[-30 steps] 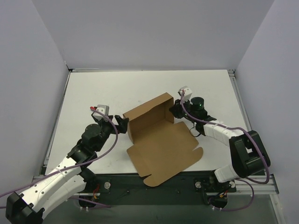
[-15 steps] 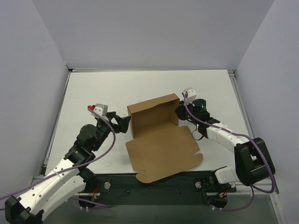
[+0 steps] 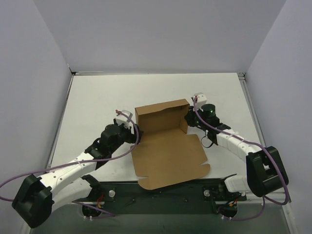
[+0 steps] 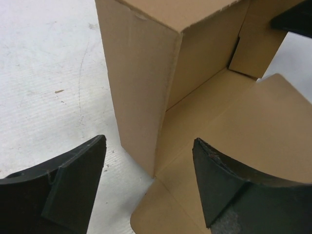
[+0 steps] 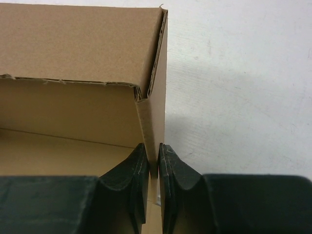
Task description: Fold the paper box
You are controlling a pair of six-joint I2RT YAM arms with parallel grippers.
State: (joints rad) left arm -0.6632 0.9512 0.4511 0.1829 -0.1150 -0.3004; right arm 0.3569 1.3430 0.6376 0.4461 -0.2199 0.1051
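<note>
The paper box [image 3: 168, 146] is brown cardboard, half raised at mid-table. Its back wall [image 3: 161, 117] and two side walls stand upright, and a wide flat panel [image 3: 170, 163] lies toward the arm bases. My left gripper [image 3: 132, 134] is open at the box's left near corner. In the left wrist view the left side wall [image 4: 141, 92] stands just ahead of the left gripper [image 4: 148, 183], one finger [image 4: 73, 185] over the table and the other over the flat panel. My right gripper [image 3: 189, 118] is shut on the right side wall [image 5: 157, 102], pinched between the right gripper [image 5: 153, 163] pads.
The white table [image 3: 97, 97] is closed in by grey walls on the left, back and right. Both arm bases and a black rail [image 3: 161, 197] run along the near edge, and the flat panel's front corner overhangs that edge.
My left arm has swung right and forward until its jaws reach the box's left corner, and they have narrowed a little. The box has turned slightly, squarer to the table. The right gripper keeps its pinch.
</note>
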